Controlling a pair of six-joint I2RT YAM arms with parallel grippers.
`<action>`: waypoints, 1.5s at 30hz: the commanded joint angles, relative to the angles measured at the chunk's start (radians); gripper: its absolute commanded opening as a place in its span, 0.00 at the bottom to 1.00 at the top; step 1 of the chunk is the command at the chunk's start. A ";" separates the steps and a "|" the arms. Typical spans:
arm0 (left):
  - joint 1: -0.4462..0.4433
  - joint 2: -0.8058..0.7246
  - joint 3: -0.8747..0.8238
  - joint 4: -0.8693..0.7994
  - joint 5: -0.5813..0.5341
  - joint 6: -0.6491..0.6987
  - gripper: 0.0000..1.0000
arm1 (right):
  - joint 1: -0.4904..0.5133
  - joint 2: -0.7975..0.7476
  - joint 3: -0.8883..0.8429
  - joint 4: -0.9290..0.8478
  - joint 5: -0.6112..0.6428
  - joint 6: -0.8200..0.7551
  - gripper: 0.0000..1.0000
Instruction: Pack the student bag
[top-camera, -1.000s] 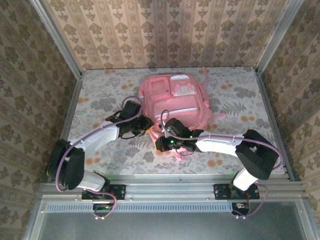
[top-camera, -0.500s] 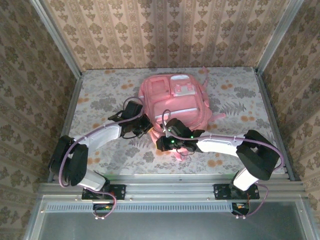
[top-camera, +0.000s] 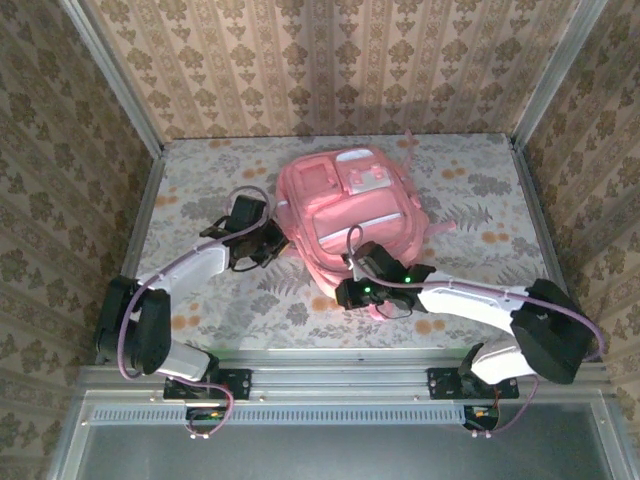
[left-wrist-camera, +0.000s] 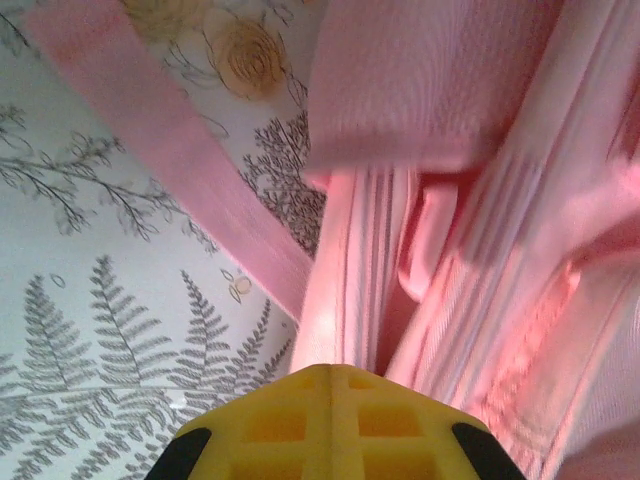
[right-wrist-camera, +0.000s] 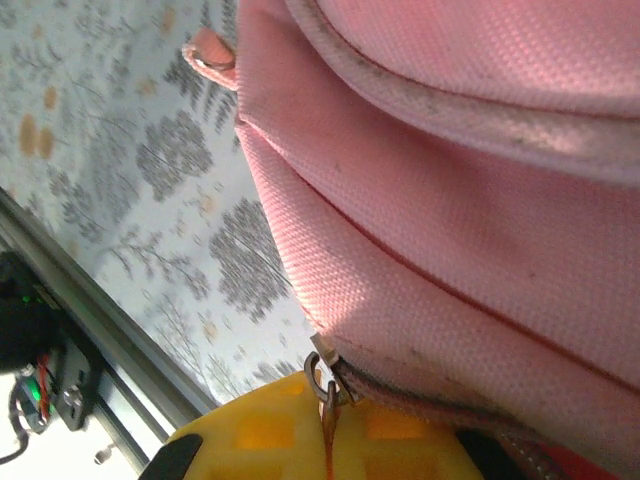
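Observation:
The student bag (top-camera: 350, 205) is a large pink backpack lying flat in the middle of the table, front pockets up. My right gripper (top-camera: 346, 293) sits at its near edge. In the right wrist view the yellow fingers (right-wrist-camera: 260, 430) are shut on the metal zipper pull (right-wrist-camera: 326, 390) at the end of the bag's zip (right-wrist-camera: 440, 400). My left gripper (top-camera: 272, 245) is just off the bag's left side. In the left wrist view its yellow fingers (left-wrist-camera: 270, 425) are pressed together with nothing seen between them. Beyond them are pink fabric folds (left-wrist-camera: 470, 250) and a pink strap (left-wrist-camera: 170, 130).
The table (top-camera: 200, 190) has a floral cloth and is closed in by patterned walls at the left, back and right. A metal rail (top-camera: 340, 372) runs along the near edge, also seen as a grey rail (right-wrist-camera: 110, 325) in the right wrist view.
The left gripper has closed and drawn back to the left, off the bag. The right gripper has moved right with the zipper pull, and the bag has turned a little.

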 joint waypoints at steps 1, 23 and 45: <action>0.013 -0.010 0.011 -0.003 -0.022 0.038 0.00 | -0.005 -0.077 -0.005 -0.145 -0.011 -0.054 0.00; -0.299 -0.039 0.014 0.006 0.048 -0.210 0.32 | -0.025 -0.038 0.036 -0.091 -0.054 -0.046 0.00; -0.364 0.019 0.013 0.012 0.056 -0.255 0.26 | -0.051 -0.027 -0.001 -0.039 -0.061 -0.037 0.00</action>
